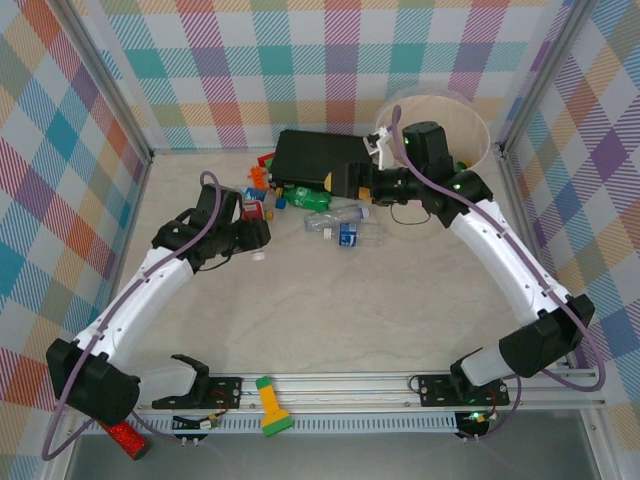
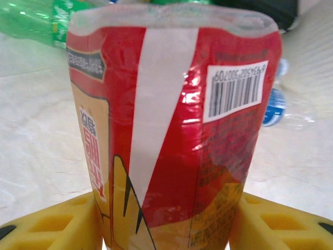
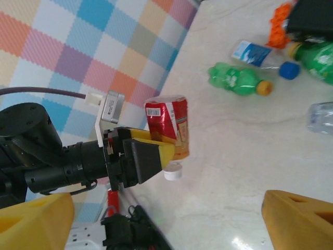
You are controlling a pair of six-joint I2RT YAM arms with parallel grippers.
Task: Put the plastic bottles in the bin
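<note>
Currently left gripper (image 2: 166,224) is pinching the red-and-yellow-labelled plastic bottle (image 2: 171,104) across its body, probably for a stable carry; right gripper (image 3: 166,221) is hovering spread and empty near the pale round bin (image 1: 482,125).

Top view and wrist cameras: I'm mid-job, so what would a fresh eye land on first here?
The red-labelled bottle stands out first, squashed between the yellow fingers of the left gripper at the table's left-centre. Next come the loose bottles, green and clear, scattered mid-table beside the black case. Last is the pale bin at the far right, with the right gripper open near it.
</note>
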